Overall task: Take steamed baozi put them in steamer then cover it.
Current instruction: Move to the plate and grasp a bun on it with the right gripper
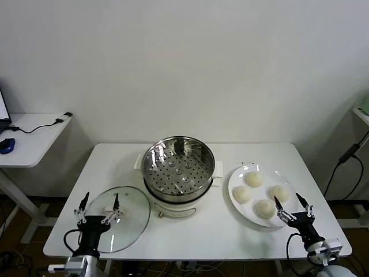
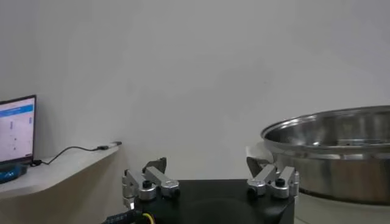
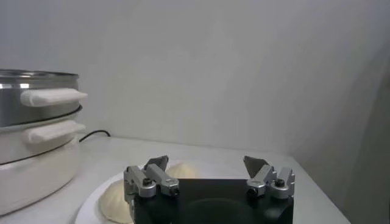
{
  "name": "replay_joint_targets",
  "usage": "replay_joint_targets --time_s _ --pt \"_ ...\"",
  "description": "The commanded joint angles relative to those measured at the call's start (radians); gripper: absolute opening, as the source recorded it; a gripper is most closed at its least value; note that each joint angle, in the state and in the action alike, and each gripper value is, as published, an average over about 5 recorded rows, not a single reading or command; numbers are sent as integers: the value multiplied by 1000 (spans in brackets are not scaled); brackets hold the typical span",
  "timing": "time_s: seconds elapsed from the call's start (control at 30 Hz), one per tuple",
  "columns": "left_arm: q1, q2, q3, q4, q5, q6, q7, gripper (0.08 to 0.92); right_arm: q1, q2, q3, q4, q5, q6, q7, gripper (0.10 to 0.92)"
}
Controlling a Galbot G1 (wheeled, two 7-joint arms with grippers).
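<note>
Right gripper (image 1: 292,208) hangs spread at the near edge of the white plate (image 1: 237,196), where I count four baozi (image 1: 264,208). Left gripper (image 1: 99,209) hangs spread over the glass lid (image 1: 130,222). Between them stands the uncovered steamer (image 1: 177,167), empty.

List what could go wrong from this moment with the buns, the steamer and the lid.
1. The four baozi sit close together on the plate; the open right pincer, at the plate's near edge, might nudge a neighbour while grasping one.
2. The steamer has a tall rim; a low carry might clip it.
3. The open left pincer hovers above the glass lid, whose smooth dome could slip.
</note>
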Motion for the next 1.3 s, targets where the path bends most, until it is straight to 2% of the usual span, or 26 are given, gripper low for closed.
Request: replay_joint_targets --time_s 0.03,0.13,0.37,0.5,0.63,0.8,1.0,1.3 --pt "2 4 4 -8 2 9 -6 823 65 -61 1 -5 -80 -38 -71 823" --pt "2 9 8 -6 3 10 -10 823 127 -147 -9 -18 -175 -116 -192 823" --pt "12 17 21 -11 3 7 -21 823 363 -465 -176 -96 -326 -339 -520 823" --pt "16 18 24 -8 4 2 -23 823 636 -590 -441 -214 -415 -344 -662 823" --pt "17 22 22 -2 2 0 -27 823 965 -648 -788 -344 -472 -315 -762 823" --pt "15 26 18 9 -7 0 -30 823 1249 -633 -1108 -436 -499 -291 -846 823" --pt "6 27 21 17 -13 3 -32 823 1504 -508 -1395 -555 -536 -279 -885 823" --pt "12 37 12 27 -27 6 -35 823 1650 -296 -1590 -782 -559 -249 -928 823"
